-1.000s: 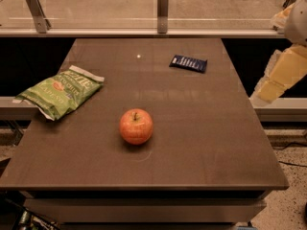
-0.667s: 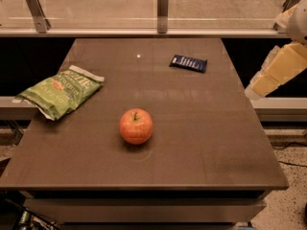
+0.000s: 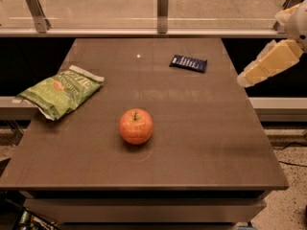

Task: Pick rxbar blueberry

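Note:
The rxbar blueberry (image 3: 188, 63) is a small flat dark navy wrapper with white lettering, lying at the far right of the brown table (image 3: 201, 128). My gripper (image 3: 245, 80) reaches in from the right edge of the view, cream-coloured, just off the table's right side. It is to the right of the bar and a little nearer, not touching it.
A red-orange apple (image 3: 136, 126) stands in the middle of the table. A crinkly green chip bag (image 3: 60, 90) lies at the left. A glass barrier with metal posts (image 3: 163, 4) runs along the far edge.
My gripper has moved leftward and up toward the table's right edge. The bar, apple and chip bag have not moved.

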Robot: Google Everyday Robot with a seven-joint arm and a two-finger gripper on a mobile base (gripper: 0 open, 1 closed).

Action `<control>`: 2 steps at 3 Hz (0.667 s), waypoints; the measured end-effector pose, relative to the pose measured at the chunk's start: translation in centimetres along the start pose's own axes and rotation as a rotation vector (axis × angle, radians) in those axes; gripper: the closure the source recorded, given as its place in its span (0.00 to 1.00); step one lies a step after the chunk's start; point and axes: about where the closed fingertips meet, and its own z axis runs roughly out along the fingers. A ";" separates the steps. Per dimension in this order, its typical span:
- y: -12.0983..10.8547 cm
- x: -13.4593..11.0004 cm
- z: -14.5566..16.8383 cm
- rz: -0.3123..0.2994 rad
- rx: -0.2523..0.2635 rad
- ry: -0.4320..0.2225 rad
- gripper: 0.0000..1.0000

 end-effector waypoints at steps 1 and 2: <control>-1.8 -0.1 1.6 0.001 -0.012 -0.090 0.00; -3.4 -0.1 3.2 -0.003 -0.037 -0.166 0.00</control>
